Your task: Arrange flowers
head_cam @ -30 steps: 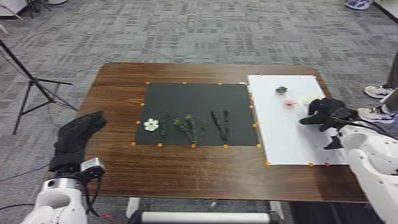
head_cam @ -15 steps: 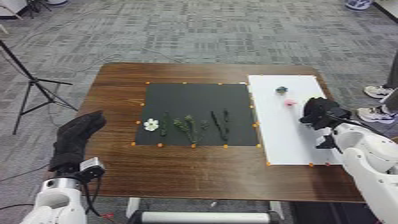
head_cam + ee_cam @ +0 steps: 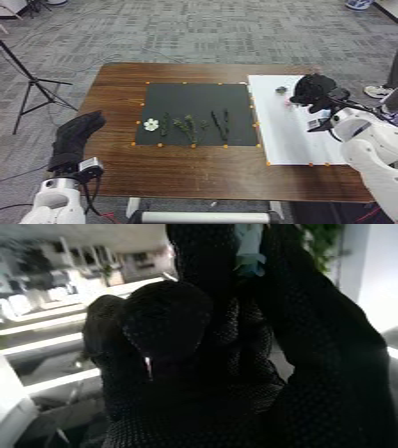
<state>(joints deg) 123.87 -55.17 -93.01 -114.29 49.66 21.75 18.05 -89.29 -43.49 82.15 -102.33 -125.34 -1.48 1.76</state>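
Observation:
In the head view, my right hand (image 3: 313,91) is over the far right part of the white board (image 3: 289,137), beside the pink flower (image 3: 290,103). A small blue-grey flower (image 3: 282,90) lies nearby. In the right wrist view, a pale blue-green piece (image 3: 250,260) shows against my right hand (image 3: 191,389); whether it is held, I cannot tell. On the black mat (image 3: 191,95) lie a white flower (image 3: 151,124), leafy green sprigs (image 3: 189,128) and dark stems (image 3: 226,125). My left hand (image 3: 78,131) is open by the table's left edge.
The brown table (image 3: 195,172) has small orange markers around the mat and board. A small dark-and-pale label (image 3: 316,124) is on the mount of my right hand. A black tripod (image 3: 34,80) stands on the floor at the left.
My right hand has moved toward the table's far edge and slightly left. It now covers the spot where a pale flower showed earlier. My left hand has kept still.

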